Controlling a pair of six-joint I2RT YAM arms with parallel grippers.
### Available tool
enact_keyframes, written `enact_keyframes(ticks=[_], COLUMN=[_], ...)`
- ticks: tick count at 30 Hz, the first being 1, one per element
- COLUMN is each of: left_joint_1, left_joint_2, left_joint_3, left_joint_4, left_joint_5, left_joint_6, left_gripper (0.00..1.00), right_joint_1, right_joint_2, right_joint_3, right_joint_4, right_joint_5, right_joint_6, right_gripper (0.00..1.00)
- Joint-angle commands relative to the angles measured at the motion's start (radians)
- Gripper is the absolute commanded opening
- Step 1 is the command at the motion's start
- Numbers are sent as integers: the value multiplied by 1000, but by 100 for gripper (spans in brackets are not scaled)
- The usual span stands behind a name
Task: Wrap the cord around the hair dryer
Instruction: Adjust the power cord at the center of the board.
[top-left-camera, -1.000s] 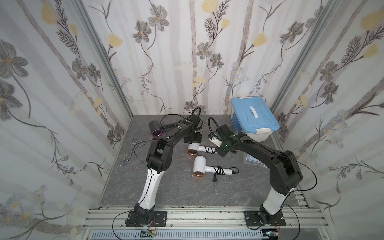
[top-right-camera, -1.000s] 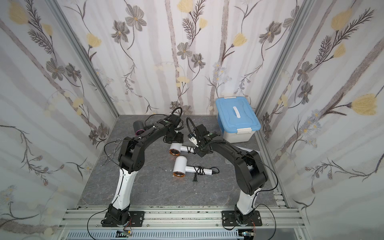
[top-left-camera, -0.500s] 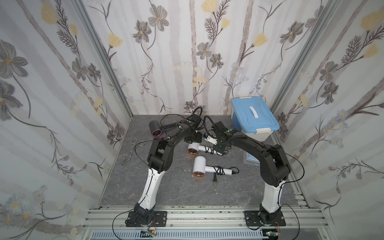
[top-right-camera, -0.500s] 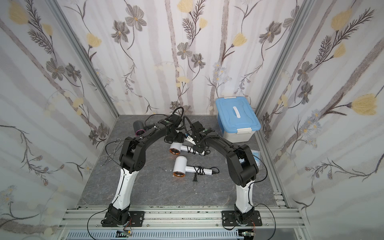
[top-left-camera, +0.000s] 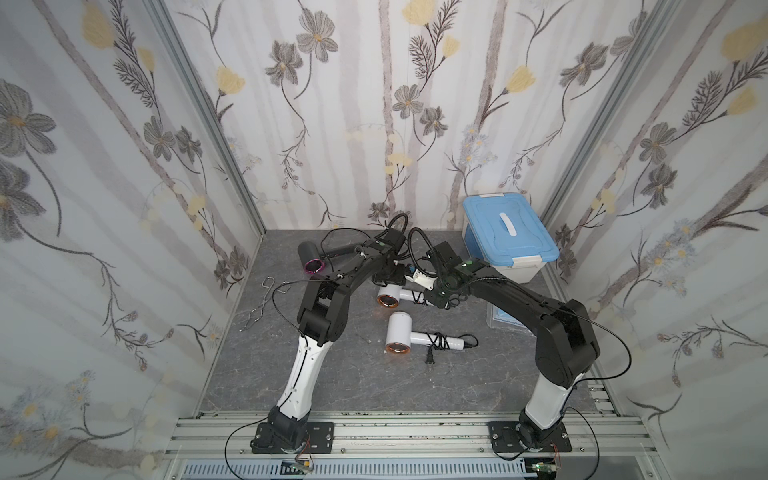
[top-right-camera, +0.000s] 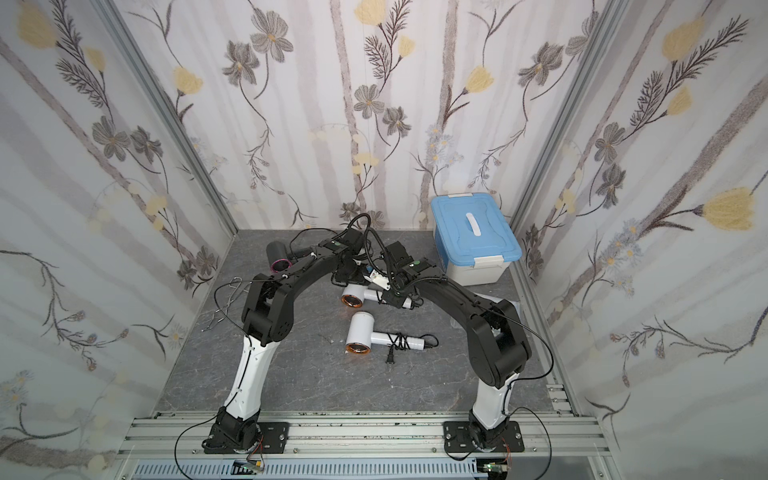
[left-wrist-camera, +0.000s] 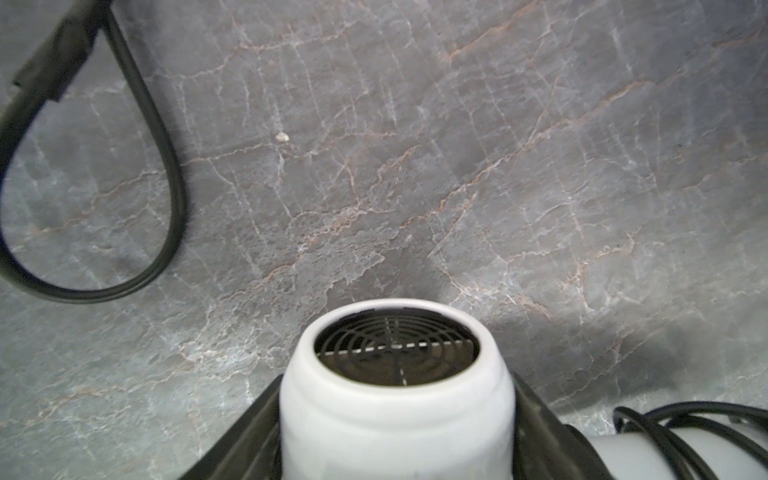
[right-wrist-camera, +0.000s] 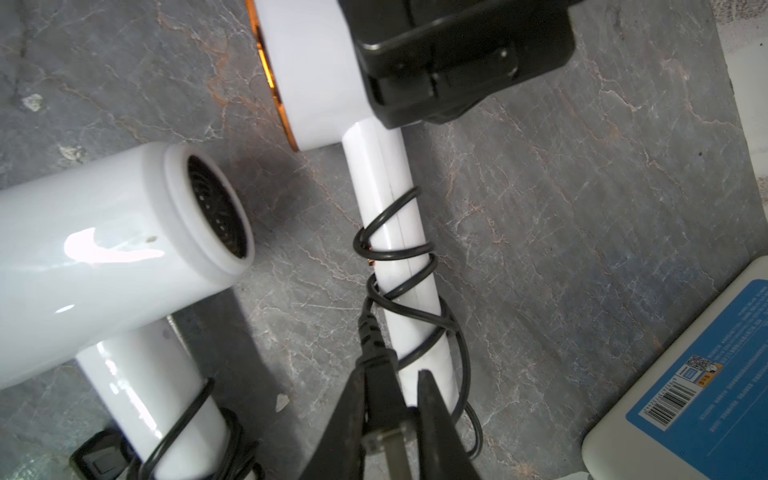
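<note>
In a top view, metal tongs are seen at the left of the grey floor, with a black hair dryer above them. At centre the white hair dryer is laid flat, and its barrel is clamped by the left gripper. Its cord is coiled around the handle, and the plug is pinched by the right gripper. A second white dryer is seen below centre, and a blue-lidded box at the right.
</note>
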Motion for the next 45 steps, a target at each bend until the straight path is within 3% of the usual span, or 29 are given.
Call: enact_keyframes(ticks=[1,10,19,29,39,45], left_joint_1=[-10,-45,-60,-66,-64,-60], left_joint_2=[33,32,-25,-51,-48,-50], left_joint_3=[-15,-30,-152,-195,-179,-193], left_joint_4=[-118,-117,-53,-54,-96,-129], left_joint_5=[-53,-97,-85,-60,-106,-156], left_joint_6=[-14,41,156,216,180,174], left_gripper=[3,0,0,0,0,0], right_joint_1=[20,8,-41,-103,-152,-178], right_joint_2=[-43,-38,99,226,268,187], right_joint_3=[-28,-5,81,127,71,-61], right_joint_4=[108,155,155,175,182,248], right_joint_5=[-123,-251,-176,-85,-112,-210], right_joint_6=[25,46,14,-36,15,75], right_gripper=[1,0,0,1,1,1])
